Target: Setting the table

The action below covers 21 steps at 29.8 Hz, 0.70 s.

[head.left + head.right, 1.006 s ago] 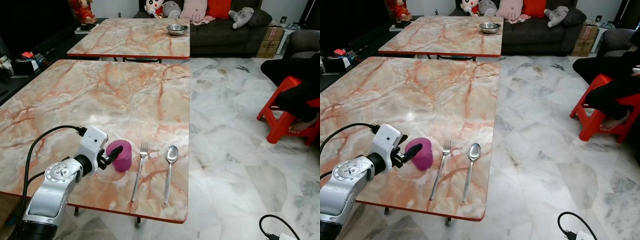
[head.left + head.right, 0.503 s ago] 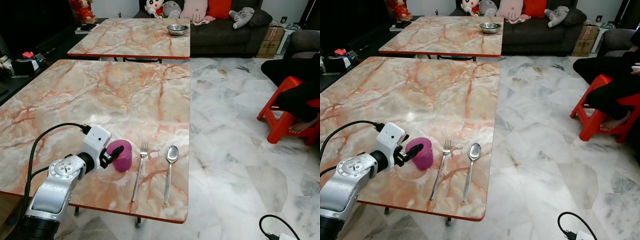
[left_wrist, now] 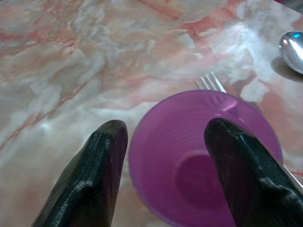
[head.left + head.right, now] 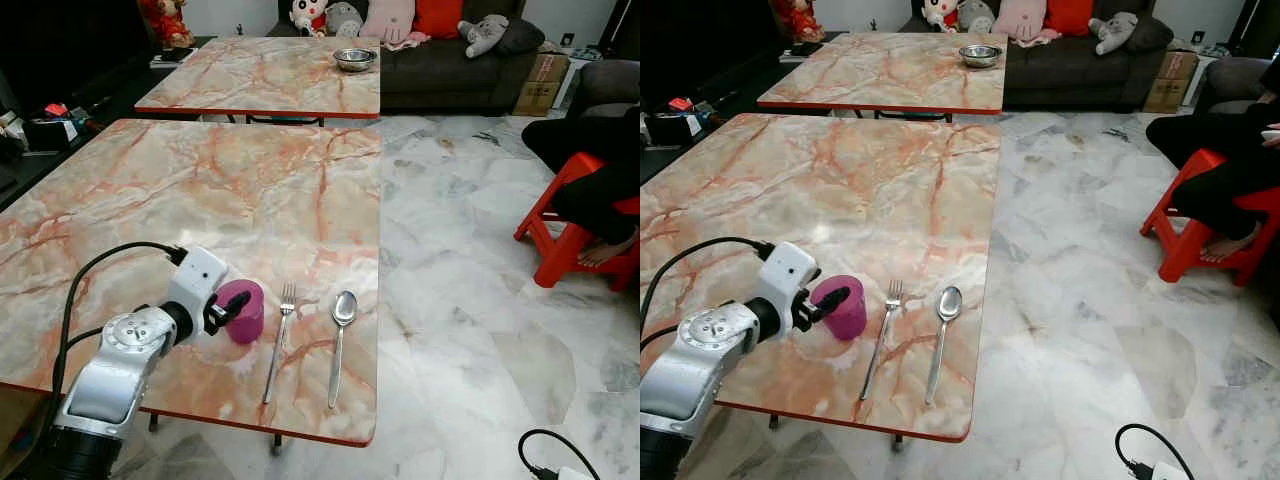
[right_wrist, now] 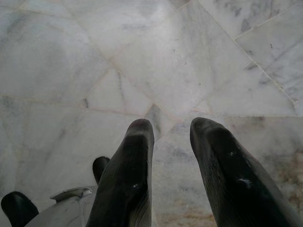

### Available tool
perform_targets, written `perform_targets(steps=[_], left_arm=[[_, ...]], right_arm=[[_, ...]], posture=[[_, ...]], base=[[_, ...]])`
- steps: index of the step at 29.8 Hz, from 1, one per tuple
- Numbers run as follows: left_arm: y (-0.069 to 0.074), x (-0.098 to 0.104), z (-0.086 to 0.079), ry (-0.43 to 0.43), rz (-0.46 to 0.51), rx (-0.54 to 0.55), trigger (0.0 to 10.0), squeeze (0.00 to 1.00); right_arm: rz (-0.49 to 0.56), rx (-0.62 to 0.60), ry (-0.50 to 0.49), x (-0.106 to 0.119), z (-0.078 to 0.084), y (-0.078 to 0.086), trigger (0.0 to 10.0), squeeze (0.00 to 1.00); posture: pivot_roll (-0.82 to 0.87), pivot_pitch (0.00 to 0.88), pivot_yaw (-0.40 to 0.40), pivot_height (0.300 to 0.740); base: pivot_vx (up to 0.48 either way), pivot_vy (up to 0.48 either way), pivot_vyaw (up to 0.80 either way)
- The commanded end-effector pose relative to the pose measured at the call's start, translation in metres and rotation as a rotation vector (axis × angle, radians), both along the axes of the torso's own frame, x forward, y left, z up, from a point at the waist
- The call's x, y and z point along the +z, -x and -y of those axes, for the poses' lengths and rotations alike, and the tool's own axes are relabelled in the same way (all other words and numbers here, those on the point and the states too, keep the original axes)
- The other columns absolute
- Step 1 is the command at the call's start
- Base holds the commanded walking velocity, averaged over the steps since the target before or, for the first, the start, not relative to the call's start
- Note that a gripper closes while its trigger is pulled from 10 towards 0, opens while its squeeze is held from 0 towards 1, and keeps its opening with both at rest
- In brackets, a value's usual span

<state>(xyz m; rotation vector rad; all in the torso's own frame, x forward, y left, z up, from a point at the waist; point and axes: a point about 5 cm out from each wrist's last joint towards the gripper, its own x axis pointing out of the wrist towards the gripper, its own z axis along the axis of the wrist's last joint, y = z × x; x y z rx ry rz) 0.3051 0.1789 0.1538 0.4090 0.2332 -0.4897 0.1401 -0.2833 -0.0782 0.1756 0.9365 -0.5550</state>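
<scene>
Risk noted: left gripper (image 3: 163,156), fingers spread loose around purple cup (image 4: 243,310) beside fork (image 4: 278,341), could tip it on my retreat; right gripper (image 5: 173,161) idle, parted.

Seated person (image 4: 600,160) cut off at frame edge, cup (image 3: 203,156) base in view, spoon (image 3: 291,49) partly cropped

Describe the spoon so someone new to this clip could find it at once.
Start at the near marble table and go to its front right corner. The spoon lies there, right of the fork and purple cup; its rounded bowl, not tines, marks it.
</scene>
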Motion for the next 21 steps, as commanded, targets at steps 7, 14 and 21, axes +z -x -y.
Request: perform_targets(steps=[7,14,21], left_arm=[[-0.002,0.006,0.007,-0.02,0.005,0.001,8.7,0.0],[-0.005,0.007,0.015,0.052,0.003,0.047,8.7,0.0],[-0.007,0.006,0.023,0.072,0.001,0.075,8.7,0.0]], right_arm=[[-0.002,-0.015,-0.013,-0.001,-0.001,0.001,10.0,0.0],[-0.002,-0.016,-0.013,-0.001,-0.002,0.001,10.0,0.0],[-0.002,-0.016,-0.013,-0.001,-0.001,0.001,10.0,0.0]], posture=[[0.03,0.058,0.028,0.74],[0.03,0.058,0.026,0.74],[0.03,0.058,0.027,0.74]], base=[[0.0,0.0,0.0],[0.0,0.0,0.0],[0.0,0.0,0.0]])
